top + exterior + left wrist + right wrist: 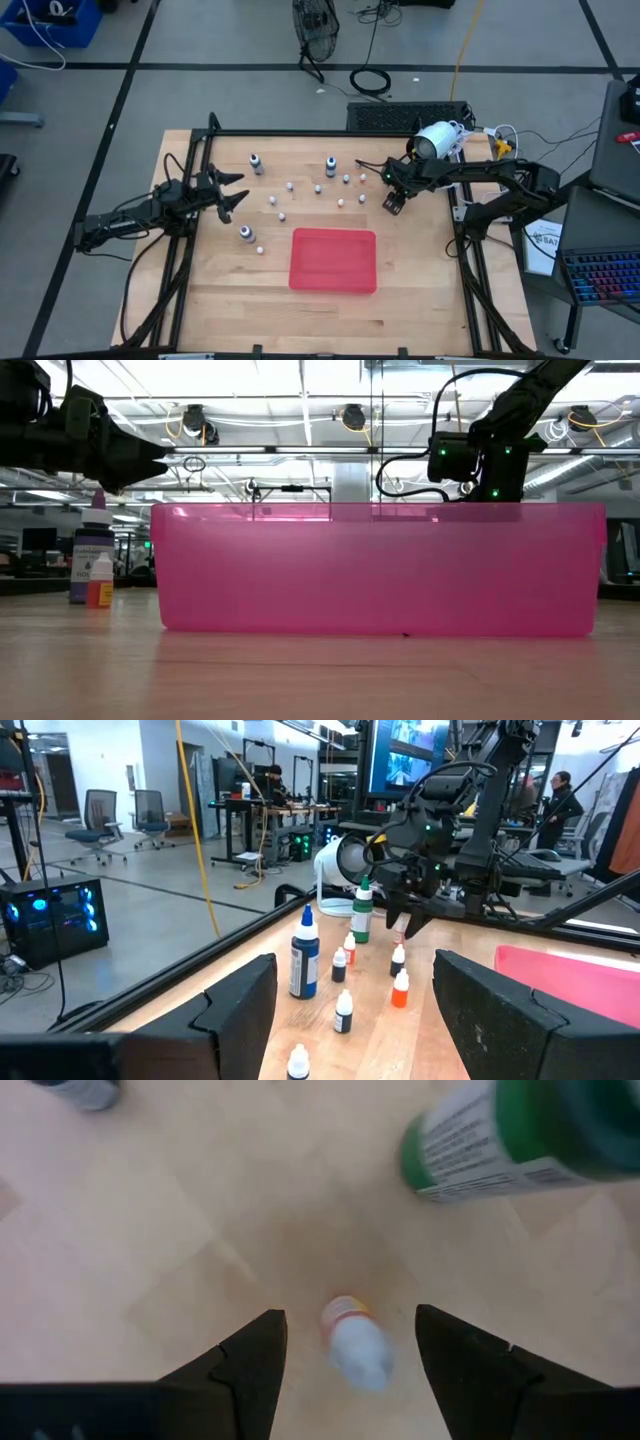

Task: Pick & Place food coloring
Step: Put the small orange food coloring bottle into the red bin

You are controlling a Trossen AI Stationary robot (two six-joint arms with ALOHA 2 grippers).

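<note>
At centre right of the high view: right gripper [394,203], dark two-finger type, fingers apart, poised over a small whitish dropper bottle with an orange band [356,1341] that sits between the fingertips, not clasped. Beside it in the wrist view, a larger green-labelled bottle [500,1140]. At centre left: left gripper [236,197], fingers apart, holding nothing, raised above the pale wooden table [430,290]. Between the two grippers: food coloring bottles [290,186] scattered upright, taller dark ones with pale caps [257,163] among smaller whitish ones. Lower centre: flat red rectangular plastic tray [333,261], no bottles visible in it from above.
</note>
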